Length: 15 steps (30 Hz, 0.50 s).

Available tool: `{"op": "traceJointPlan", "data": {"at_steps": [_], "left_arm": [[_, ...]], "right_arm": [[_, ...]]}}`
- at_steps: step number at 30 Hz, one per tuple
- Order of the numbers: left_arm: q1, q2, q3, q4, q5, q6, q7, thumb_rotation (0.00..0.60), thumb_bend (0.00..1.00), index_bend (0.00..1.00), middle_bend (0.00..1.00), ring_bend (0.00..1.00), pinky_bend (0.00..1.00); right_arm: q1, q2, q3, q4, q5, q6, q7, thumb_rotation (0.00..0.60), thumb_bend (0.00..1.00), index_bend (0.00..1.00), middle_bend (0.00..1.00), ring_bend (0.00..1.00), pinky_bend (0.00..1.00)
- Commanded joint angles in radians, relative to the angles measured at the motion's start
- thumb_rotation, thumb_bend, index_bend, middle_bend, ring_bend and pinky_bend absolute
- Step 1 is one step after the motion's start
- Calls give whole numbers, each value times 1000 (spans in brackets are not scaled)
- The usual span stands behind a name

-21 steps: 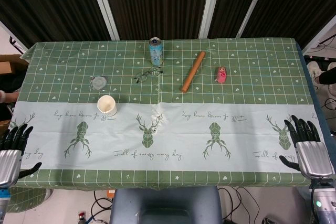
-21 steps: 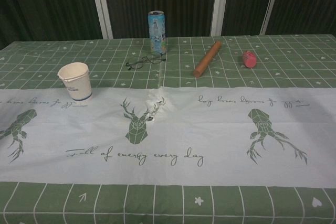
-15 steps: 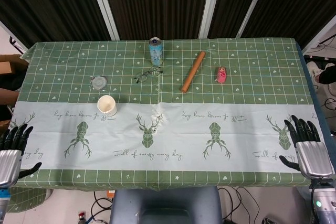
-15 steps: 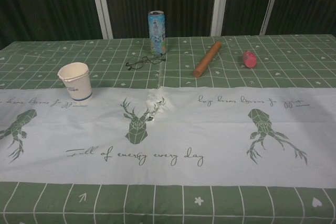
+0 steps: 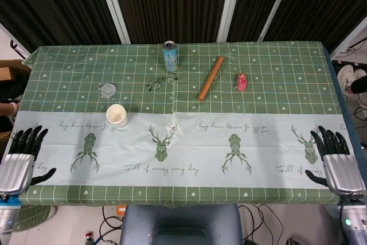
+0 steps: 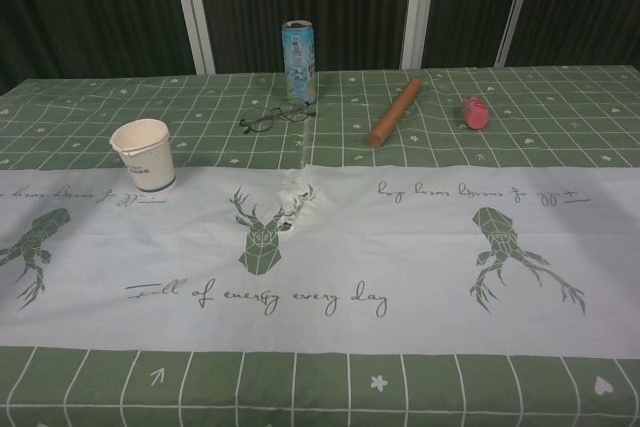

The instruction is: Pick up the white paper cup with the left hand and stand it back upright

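Observation:
The white paper cup point(image 5: 116, 115) point(image 6: 144, 155) stands upright on the left part of the table, its mouth facing up. My left hand point(image 5: 22, 156) hovers at the front left corner of the table, fingers spread and holding nothing, well to the left of and nearer than the cup. At the front right edge my right hand point(image 5: 334, 159) is likewise spread and holds nothing. Neither hand shows in the chest view.
Behind the cup lies a small round grey lid point(image 5: 108, 89). A blue can point(image 5: 170, 55) stands at the back centre with eyeglasses point(image 5: 160, 81) in front of it. A wooden rolling pin point(image 5: 210, 77) and a pink object point(image 5: 242, 81) lie to the right.
My left hand has moved inward and slightly forward over the table's front left corner. The cup and the right hand have not moved.

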Motion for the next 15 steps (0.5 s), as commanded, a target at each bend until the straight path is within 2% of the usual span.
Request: {"op": "traceJointPlan", "data": {"at_steps": [1,3,5,7,12,15], "left_arm": [[-115,-59,-64,12,-13,-112,47,599,2,1,0,0,1],[-177,-98,-95,35,-46,-178,107,599,2,1,0,0,1],[-186,-109,-101,34,-67,-184,128,599,2,1,0,0,1],[-241,-143,-128,49,-101,-239,180,600,2,1,0,0,1],[-366,-240,-193,90,-252,-369,306,599,2,1,0,1,2],[-427,-300,-212,123,-347,-421,387,599,3,1,0,1,2]], "right_arm": [[5,1,2,2,8,-11,6,599,3,1,1,0,0],[7,1,3,3,17,-20,6,599,3,1,2,0,1],[7,2,3,3,18,-21,6,599,3,1,2,0,1],[7,1,1,5,23,-26,3,599,3,1,1,0,1],[8,-1,1,15,37,-38,10,599,3,1,1,0,1],[11,-1,4,23,46,-46,18,599,3,1,2,0,1]]}}
